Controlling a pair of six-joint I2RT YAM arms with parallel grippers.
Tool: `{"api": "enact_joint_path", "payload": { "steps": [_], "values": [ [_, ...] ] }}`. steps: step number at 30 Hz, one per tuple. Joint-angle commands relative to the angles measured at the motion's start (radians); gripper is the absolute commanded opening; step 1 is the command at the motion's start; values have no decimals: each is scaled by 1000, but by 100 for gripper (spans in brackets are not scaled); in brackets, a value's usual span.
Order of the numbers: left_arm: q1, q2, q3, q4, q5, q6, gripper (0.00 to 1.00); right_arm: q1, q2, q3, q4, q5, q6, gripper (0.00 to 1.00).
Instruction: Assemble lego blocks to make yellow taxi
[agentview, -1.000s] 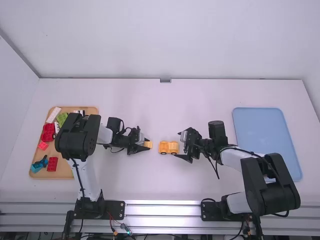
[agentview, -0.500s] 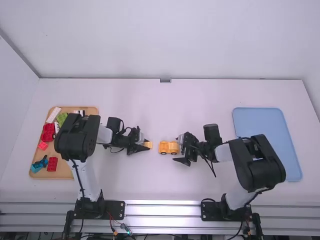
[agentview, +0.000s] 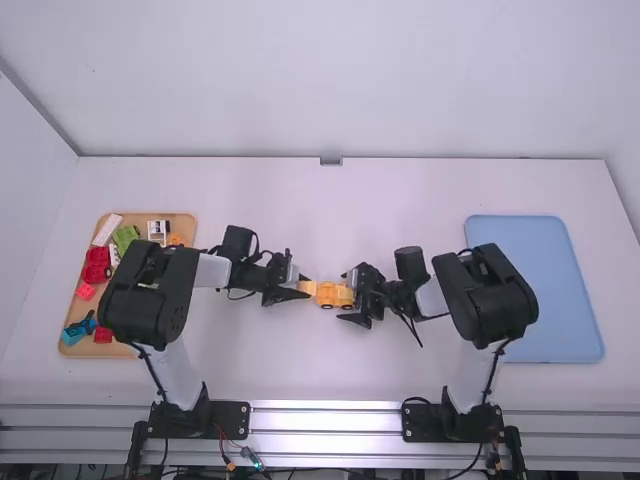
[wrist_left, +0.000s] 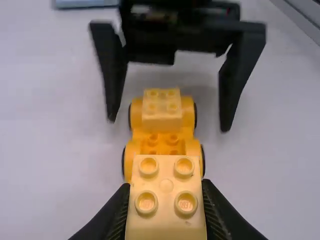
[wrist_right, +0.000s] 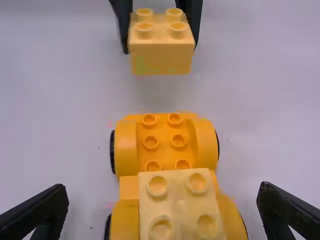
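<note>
Your left hand (wrist_left: 166, 195) pinches a yellow 2x2 brick (wrist_right: 161, 57) above the desk (wrist_right: 65, 100), near the bare-studded end of the wheeled chassis (wrist_right: 126, 150). Your right hand (wrist_right: 164, 186) is spread astride the other end, where 1 pale yellow block (wrist_right: 178, 202) sits. Lower the 2x2 brick askew and it may ride up on the stud edges; press before you brace the wheeled chassis and its 4 black wheels could roll. You've got smooth, hard plastic: boxy sides, round studs, curved orange-yellow fenders.
</note>
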Motion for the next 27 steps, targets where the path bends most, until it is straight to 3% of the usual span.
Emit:
{"api": "enact_joint_path", "payload": {
  "steps": [1,3,9,18,27],
  "values": [
    [-47,-10,2,42,2,-89,9,-4,37,43,4,-34,14,100],
    [-87,-10,2,131,-43,-213,8,-7,62,64,3,-76,15,98],
    [-152,-10,2,183,-138,-308,3,-9,95,84,3,-100,15,88],
    [-156,9,2,199,-183,-357,2,5,97,63,10,-96,-22,53],
    [-156,28,2,206,-180,-338,2,-15,97,62,3,-100,-7,49]
  ]
}}
